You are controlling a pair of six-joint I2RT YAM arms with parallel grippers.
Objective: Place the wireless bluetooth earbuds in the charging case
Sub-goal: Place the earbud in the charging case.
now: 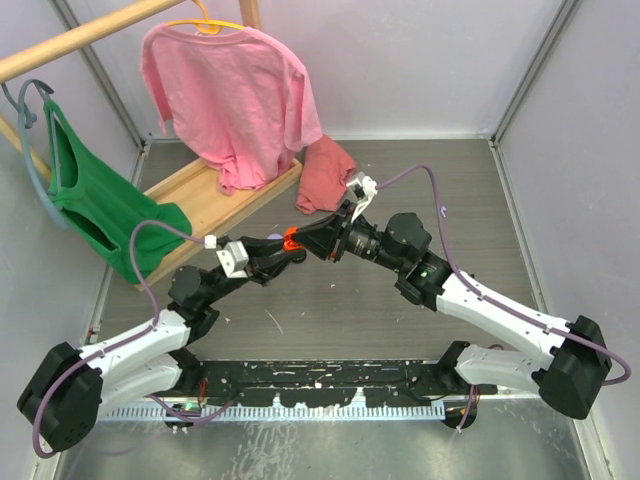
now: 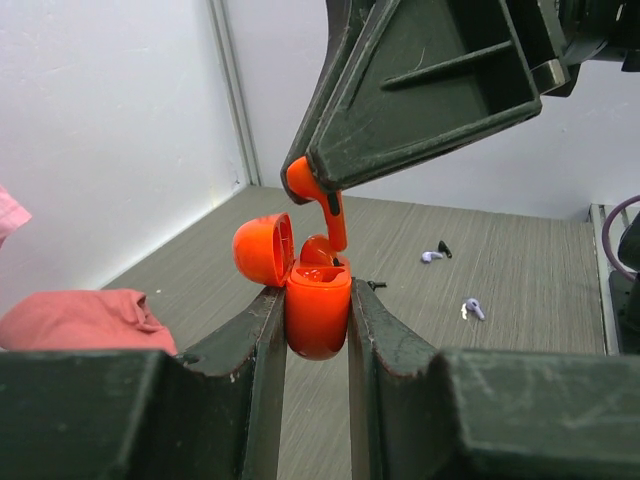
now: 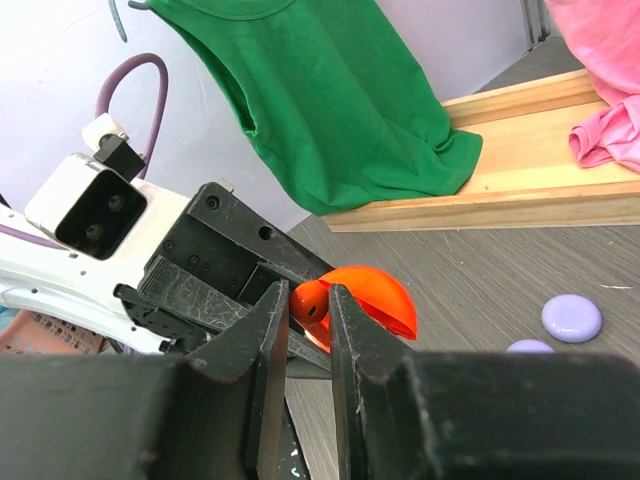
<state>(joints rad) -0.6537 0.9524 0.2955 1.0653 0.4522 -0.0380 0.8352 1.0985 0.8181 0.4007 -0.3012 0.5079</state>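
My left gripper (image 2: 318, 300) is shut on an orange-red charging case (image 2: 318, 310), held upright above the table with its lid (image 2: 265, 250) hinged open to the left. My right gripper (image 3: 308, 300) is shut on an orange-red earbud (image 3: 312, 303). In the left wrist view that earbud (image 2: 320, 200) hangs from the right fingers with its stem pointing down at the case's open mouth. Both grippers meet at mid-table in the top view (image 1: 293, 240). Two lavender earbuds (image 2: 472, 309) (image 2: 430, 257) and a black bit (image 2: 445, 249) lie on the table beyond.
A wooden rack (image 1: 215, 195) with a pink shirt (image 1: 230, 90) and a green top (image 1: 95, 205) stands at the back left. A red cloth (image 1: 325, 175) lies behind the grippers. Lavender pucks (image 3: 571, 317) lie on the table in the right wrist view.
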